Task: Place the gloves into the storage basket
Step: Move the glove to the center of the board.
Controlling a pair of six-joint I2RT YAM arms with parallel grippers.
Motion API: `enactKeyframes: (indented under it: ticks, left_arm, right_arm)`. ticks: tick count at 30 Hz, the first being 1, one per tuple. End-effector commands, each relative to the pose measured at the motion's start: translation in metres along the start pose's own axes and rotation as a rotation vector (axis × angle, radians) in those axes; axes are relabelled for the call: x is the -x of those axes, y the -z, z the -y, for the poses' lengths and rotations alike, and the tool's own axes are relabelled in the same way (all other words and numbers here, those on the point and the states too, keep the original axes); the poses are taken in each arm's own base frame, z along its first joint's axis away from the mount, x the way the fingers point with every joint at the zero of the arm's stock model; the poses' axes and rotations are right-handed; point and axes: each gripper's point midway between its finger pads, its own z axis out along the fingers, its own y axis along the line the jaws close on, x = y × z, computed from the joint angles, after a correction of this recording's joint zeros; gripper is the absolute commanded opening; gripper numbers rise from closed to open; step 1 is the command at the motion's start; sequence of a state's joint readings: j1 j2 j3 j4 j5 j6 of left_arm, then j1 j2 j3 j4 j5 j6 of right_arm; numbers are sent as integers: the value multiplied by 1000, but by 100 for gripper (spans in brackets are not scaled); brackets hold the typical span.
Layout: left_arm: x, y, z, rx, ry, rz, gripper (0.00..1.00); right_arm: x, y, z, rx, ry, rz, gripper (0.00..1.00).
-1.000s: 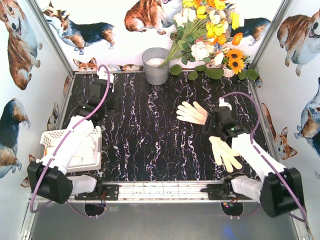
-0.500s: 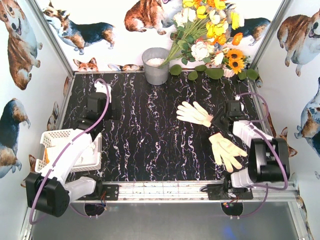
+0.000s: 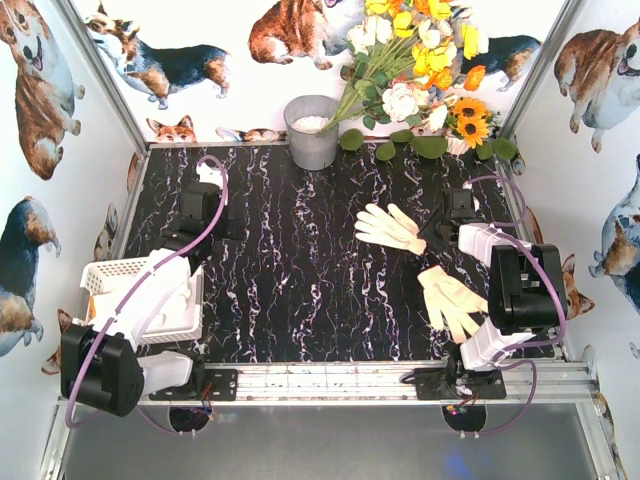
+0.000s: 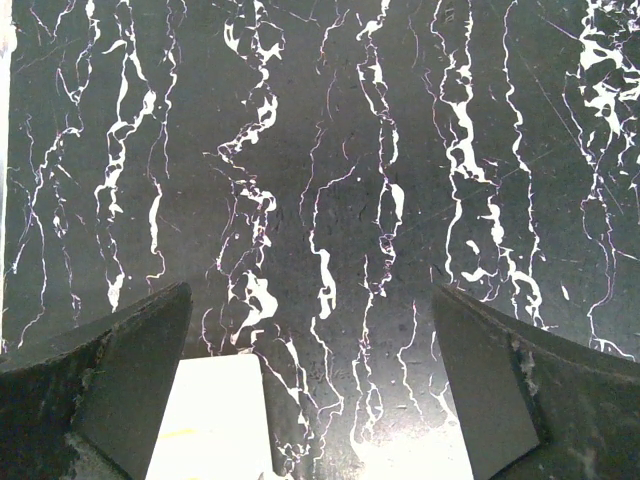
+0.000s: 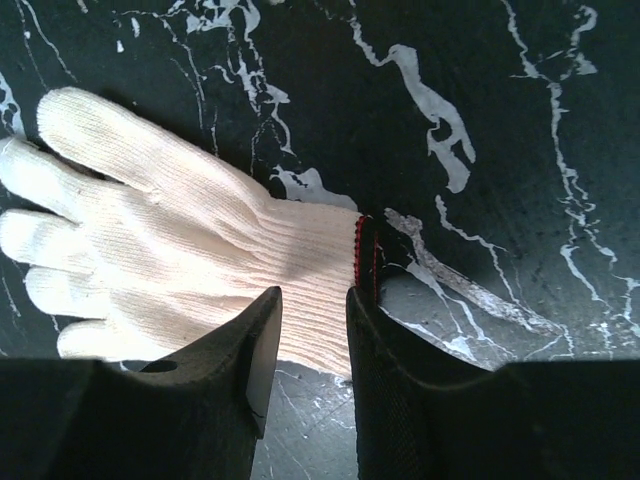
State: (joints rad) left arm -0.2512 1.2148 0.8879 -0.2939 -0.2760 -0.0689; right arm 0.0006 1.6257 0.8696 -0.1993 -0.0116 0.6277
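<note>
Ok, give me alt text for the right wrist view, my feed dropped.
A cream knit glove lies flat on the black marbled table, spread toward the left, with its red-edged cuff in the narrow gap between the right gripper's two dark fingers. Whether they are actually pinching the cuff cannot be told.

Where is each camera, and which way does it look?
Top external: high behind the bases, looking down on both arms, storage basket, far glove, near glove.
Left wrist: on the left arm, facing marble tabletop past the open left gripper.
Right wrist: looking down at the far glove, right gripper astride its cuff.
Shared: top and right wrist both show the far glove.
</note>
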Motion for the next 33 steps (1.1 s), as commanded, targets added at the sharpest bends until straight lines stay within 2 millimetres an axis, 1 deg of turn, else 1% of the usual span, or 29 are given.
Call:
enactKeyframes:
  ticks: [1,3,5,8,10,13,14,17,20,22,23,25,27,29,31,32,33]
  left_arm:
    - [9,-3,-4,13,4,23,100]
    - [8,-5,-3,13,3,12,100]
    - [8,-6,-1,5,6,11,100]
    - [7,-6,0,-2,9,15,100]
    - [5,-7,-1,6,8,11,100]
    - [1,-10,0,5,6,-15,100]
    - [1,-11,3,-6,8,-22,100]
    - [1,-12,11,-51,16,-29,100]
    - [0,-12,26,-129,17,-24,100]
    - [-3,-11,40,-190,9,-35,100]
    - [-6,-11,48,-222,2,-45,100]
    - [-13,-7,72,-324,-31,-72,97]
    - [-19,1,100,-418,-58,-111,94]
    - [-17,9,129,-471,-45,-117,92]
    - [-13,18,161,-537,16,-110,89]
    - [-10,22,177,-579,57,-107,87]
    - [-8,27,194,-626,95,-108,84]
  right_arm:
    - [16,9,7,-40,33,84,35]
    - [14,7,10,-56,46,75,34]
    - [8,3,7,-40,58,31,32]
    - [-8,-1,2,-14,60,-37,27]
    - [-23,2,-2,-4,43,-80,25]
    - [-52,15,-9,-7,48,-140,25]
    - [-66,21,-13,-7,66,-161,25]
    - [-104,37,-20,-5,69,-206,26]
    - [-138,50,-30,40,82,-236,27]
    - [-152,62,-37,65,109,-248,27]
    - [-155,69,-41,81,125,-248,28]
    - [-154,84,-50,133,161,-238,32]
    - [-140,99,-53,162,196,-179,41]
    - [-121,109,-48,166,241,-113,46]
    - [-110,112,-36,161,235,-110,47]
    - [-104,116,-34,183,216,-104,47]
    - [-101,115,-30,196,200,-107,47]
